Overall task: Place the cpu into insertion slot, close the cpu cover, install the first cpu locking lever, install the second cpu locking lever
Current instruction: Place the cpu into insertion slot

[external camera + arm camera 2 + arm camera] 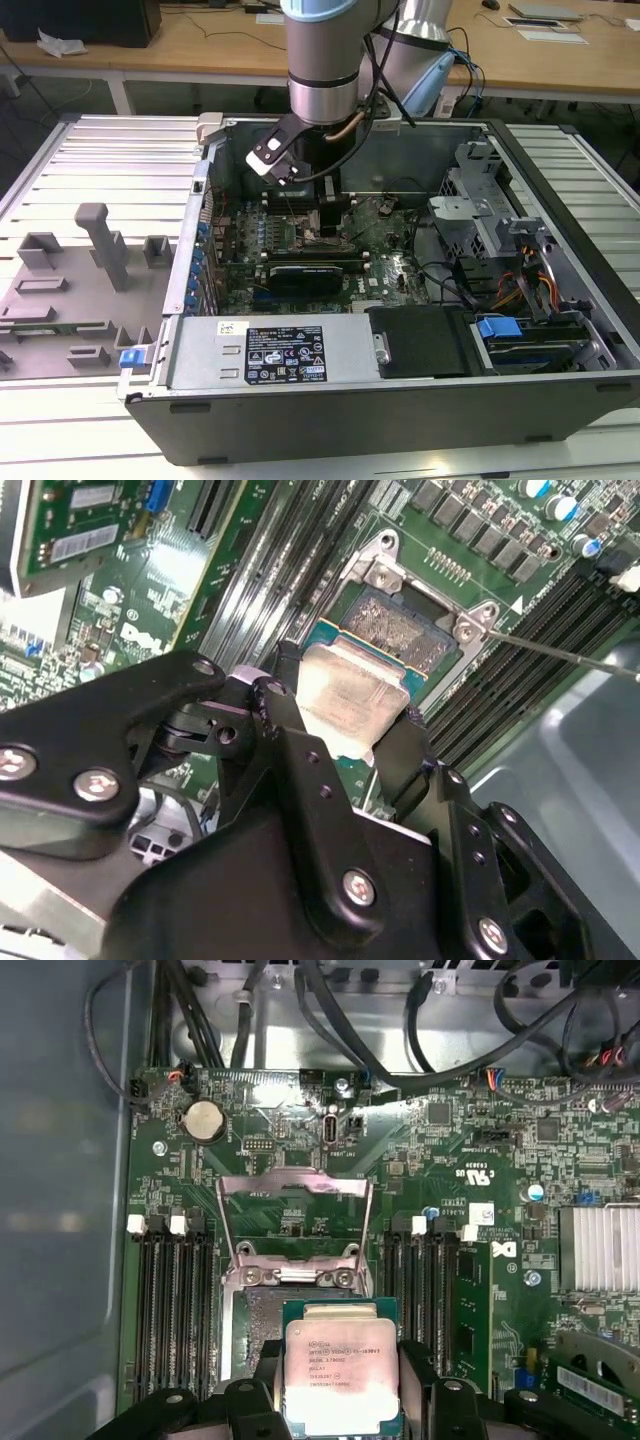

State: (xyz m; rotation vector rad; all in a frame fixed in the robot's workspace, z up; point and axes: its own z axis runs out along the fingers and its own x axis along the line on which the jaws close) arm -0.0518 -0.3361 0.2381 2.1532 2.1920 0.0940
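Gripper (345, 735) clamped on cpu (343, 1372); insertion slot (400, 630) just beneath; cpu cover (295, 1182) beyond, open. All four steps outstanding.

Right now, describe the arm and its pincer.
The arm is a silver-grey cylinder with pale blue trim; black and copper-coloured cables loop beside it. The pincer is matte black, with angular linked plates and silver screws.

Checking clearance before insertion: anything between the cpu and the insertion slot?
Nothing visible. The end effector grips the cpu partly over the insertion slot in the first wrist view. The cpu cover is swung open behind the slot, leaving the contacts bare.
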